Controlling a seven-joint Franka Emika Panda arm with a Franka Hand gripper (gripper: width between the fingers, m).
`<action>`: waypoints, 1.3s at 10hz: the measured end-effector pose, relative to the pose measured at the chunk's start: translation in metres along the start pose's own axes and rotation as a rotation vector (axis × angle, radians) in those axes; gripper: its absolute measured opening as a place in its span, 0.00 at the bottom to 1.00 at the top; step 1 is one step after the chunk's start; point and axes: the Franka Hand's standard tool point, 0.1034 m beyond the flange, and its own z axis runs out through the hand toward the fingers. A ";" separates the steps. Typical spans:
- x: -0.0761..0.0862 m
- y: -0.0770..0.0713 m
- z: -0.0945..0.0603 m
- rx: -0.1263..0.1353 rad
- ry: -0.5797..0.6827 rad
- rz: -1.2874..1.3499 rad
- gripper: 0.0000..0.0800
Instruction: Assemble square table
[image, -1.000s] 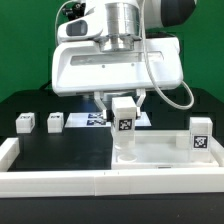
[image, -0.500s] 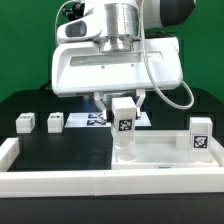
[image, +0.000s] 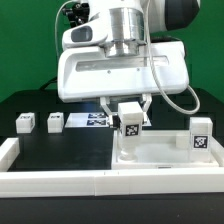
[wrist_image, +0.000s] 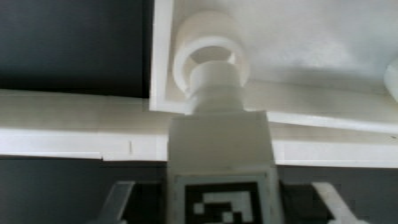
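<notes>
My gripper (image: 130, 116) is shut on a white tagged leg (image: 129, 121), held upright over the near-left corner of the white square tabletop (image: 165, 153). In the wrist view the leg (wrist_image: 222, 125) runs out from between my fingers (wrist_image: 134, 200), and its narrow end sits at a round corner socket (wrist_image: 210, 48) of the tabletop (wrist_image: 311, 60). Whether the end is inside the socket is not clear. Another tagged leg (image: 200, 135) stands upright at the tabletop's corner on the exterior view's right. Two loose legs (image: 24, 122) (image: 54, 122) rest on the black table at the exterior view's left.
A long white U-shaped rail (image: 55, 181) borders the front and the exterior view's left and right of the table, and the tabletop lies against it. The marker board (image: 92, 120) lies flat behind my gripper. The rail (wrist_image: 63, 125) also crosses the wrist view beneath the leg.
The arm has shifted a little toward the exterior view's right, carrying the leg with it. The jaws have kept the same hold.
</notes>
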 end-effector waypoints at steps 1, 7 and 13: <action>-0.002 0.000 0.002 -0.001 -0.003 0.001 0.36; -0.008 0.007 0.008 -0.061 0.086 0.000 0.36; -0.019 0.011 0.011 -0.090 0.119 0.010 0.36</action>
